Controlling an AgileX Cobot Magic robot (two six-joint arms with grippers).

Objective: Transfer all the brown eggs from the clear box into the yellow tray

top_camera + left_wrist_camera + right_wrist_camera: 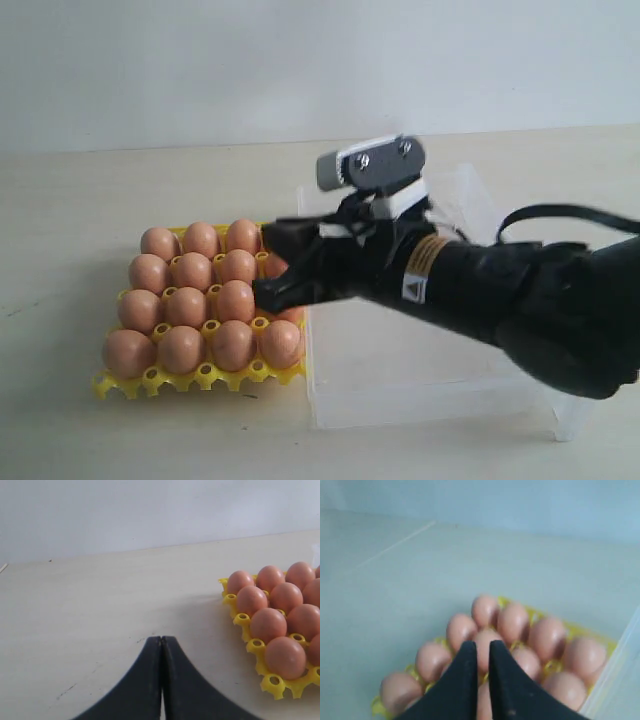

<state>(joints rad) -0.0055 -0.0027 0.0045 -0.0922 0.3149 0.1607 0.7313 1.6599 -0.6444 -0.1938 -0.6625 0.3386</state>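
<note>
Brown eggs (200, 295), smooth and oval, sit in the bumpy yellow tray (205, 377), at nine o'clock from the clear box (420, 400). Right gripper (481, 645) hangs over them, black fingers (465, 680) almost touching, empty. Left gripper (161, 639) is pinched closed.

The right gripper (481, 647) is seen nearly closed over the brown eggs (512, 622). These are seated in the yellow tray (379, 708), beside the clear box (620, 680).

Wore bulky, rounded black casing along the right arm (540, 310). Carried a grey camera block (372, 165) with white trim and two round screws. Bore a yellow-orange label (430, 252) and a white warning triangle (414, 288) at the wrist. Trailed a thin black cable (560, 211). Ended, at right gripper (481, 647) and left gripper (161, 639) alike, in matte black curved fingers (462, 685).
</note>
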